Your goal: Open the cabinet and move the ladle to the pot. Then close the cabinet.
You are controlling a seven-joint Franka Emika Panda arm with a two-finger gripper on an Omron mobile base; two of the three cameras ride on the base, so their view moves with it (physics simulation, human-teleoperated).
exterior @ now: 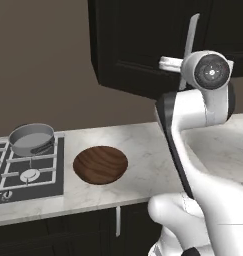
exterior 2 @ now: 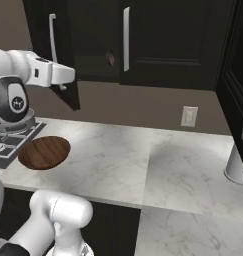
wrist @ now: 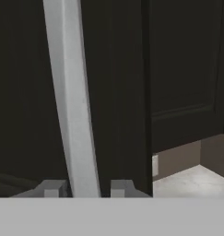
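- The gripper (wrist: pixel 85 189) sits at the pale bar handle (wrist: pixel 72 101) of the cabinet's left door (wrist: pixel 21 92), one finger tip on each side of the bar.
- The jaws stand narrow around the bar; whether the finger tips (wrist: pixel 51 189) press on it or stand just clear cannot be told.
- In the right base view the left door (exterior 2: pixel 60 55) is swung out from the cabinet (exterior 2: pixel 168 40), with the gripper (exterior 2: pixel 63 86) at the lower end of its handle (exterior 2: pixel 53 37).
- The right door (exterior 2: pixel 163 35) lies flat and closed, just beside the gripper's door, its own bar handle (exterior 2: pixel 126 39) upright.
- A small dark round shape (exterior 2: pixel 110 58) shows in the gap behind the open door, level with the gripper; it may be the ladle's scoop, but it is too small to be sure.
- The pot (exterior: pixel 32 139) stands on the hob (exterior: pixel 23 172), well below the gripper and far to its left in the left base view, its dark side handle pointing toward the wooden dish (exterior: pixel 100 164).
- The wooden dish lies on the marble counter (exterior: pixel 143 150), between the hob and the arm, below the gripper.
- A white wall socket (exterior 2: pixel 188 116) sits on the brown wall, lower than the gripper and well to its right.
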